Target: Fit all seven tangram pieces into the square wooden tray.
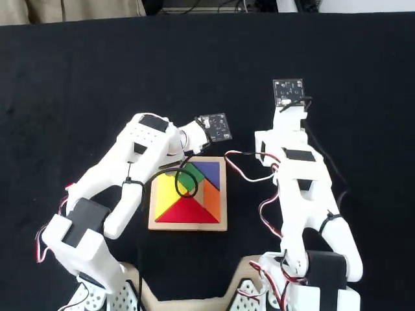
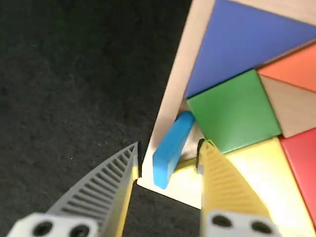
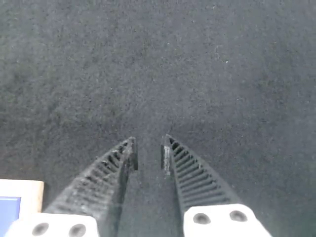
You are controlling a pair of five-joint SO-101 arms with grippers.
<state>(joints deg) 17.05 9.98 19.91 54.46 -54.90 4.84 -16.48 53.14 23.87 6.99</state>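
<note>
Left end effector (image 2: pixel 169 145) angled down; straddles tilted blue piece (image 2: pixel 172 143) at tray (image 2: pixel 174 81) corner.

No legible text, label, brand, number or sign was recorded in any view. The faces of the tangram pieces (image 1: pixel 188 210) and the rim of the square wooden tray (image 1: pixel 188 226) are seen to be plain. Any marking on the circuit boards (image 1: pixel 288 92) at the arms' wrists is too small to be read.
</note>
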